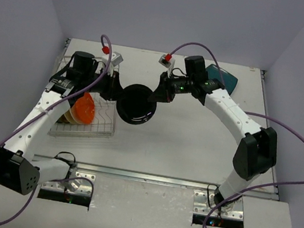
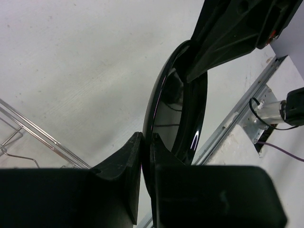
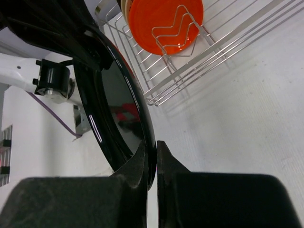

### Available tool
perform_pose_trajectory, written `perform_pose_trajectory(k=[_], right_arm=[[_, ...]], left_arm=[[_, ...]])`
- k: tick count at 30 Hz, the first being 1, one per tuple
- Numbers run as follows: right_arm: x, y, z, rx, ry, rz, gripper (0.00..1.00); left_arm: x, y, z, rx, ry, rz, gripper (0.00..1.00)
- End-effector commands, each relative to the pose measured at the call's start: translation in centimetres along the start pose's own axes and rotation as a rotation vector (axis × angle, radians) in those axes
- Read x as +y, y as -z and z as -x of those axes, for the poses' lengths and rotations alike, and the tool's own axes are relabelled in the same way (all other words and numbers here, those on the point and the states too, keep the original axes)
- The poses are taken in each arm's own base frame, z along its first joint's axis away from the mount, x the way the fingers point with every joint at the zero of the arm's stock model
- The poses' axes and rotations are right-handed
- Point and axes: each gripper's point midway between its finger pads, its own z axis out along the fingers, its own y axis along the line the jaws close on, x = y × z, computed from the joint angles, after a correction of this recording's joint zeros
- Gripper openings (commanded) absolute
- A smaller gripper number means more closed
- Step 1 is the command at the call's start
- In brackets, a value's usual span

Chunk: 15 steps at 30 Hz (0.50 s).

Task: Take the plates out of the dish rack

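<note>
**Black plate gripped from both sides beside the rack**

The black plate point(image 1: 136, 107) hangs above the desk point(image 1: 187, 148), just right of the dish rack point(image 1: 101, 127), with its face turned up toward the overhead camera. Both arms have hold of it at once.

The left tool point(image 2: 147, 140) comes in from the plate's left edge. Its two fingers are nearly together, with only the plate's rim between them. The right tool point(image 3: 152, 145) bites the opposite, right-hand edge in the same way, and its fingers are drawn in to a narrow slit on the rim. Each wrist view shows the other arm's black fingers clamped on the far side of the plate.

The dish rack sits on the left part of the desk, partly under the left arm. An orange plate point(image 1: 85, 109) stands on edge among its wavy divider wires. A pale plate point(image 1: 70, 115) stands just to the left of that, mostly hidden.

A teal dish point(image 1: 227, 79) lies near the far right edge of the desk, well apart from the rack and partly covered by the right arm.
</note>
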Motion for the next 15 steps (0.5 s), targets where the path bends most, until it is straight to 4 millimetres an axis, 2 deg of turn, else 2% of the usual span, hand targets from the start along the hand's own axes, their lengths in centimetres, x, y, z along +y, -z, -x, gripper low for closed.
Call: perform_pose_trajectory(k=[1,3,4,5,9,11,13,15], right_arm=[[-2.1,0.5,1.6,-0.024,0.043,-0.08,0.0],[-3.9,1.1,1.3,-0.031,-0.025,-0.114,0.0],[-4.8,1.5,1.1,-0.034,-0.065,-0.129,0.0],[-6.0,2.0,0.7,-0.038,-0.103,-0.147,0.0],[-14.1,7.0,-2.7,-0.068,-0.287,-0.299,0.0],[-18.8,11.7,-5.0,-0.104,-0.363,-0.402,0.0],[-21.6,14.7,-7.6,-0.106,-0.42,-0.466,0.0],[-23.5,17.0,-10.0,-0.098,-0.468,-0.511,0.0]], left_arm=[[-0.7,-0.1,2.2,-0.072,-0.005,-0.025,0.45],[1.2,-0.2,2.3,-0.078,0.017,0.084,0.9],[2.3,-0.1,2.3,-0.08,0.023,0.146,1.0],[3.1,0.0,2.4,-0.084,0.023,0.191,1.0],[7.1,1.4,2.7,-0.103,0.039,0.395,1.0],[10.2,2.8,2.6,-0.098,0.079,0.512,1.0],[13.1,4.3,2.1,-0.088,0.124,0.624,1.0],[15.8,5.9,1.5,-0.082,0.183,0.716,0.98]])
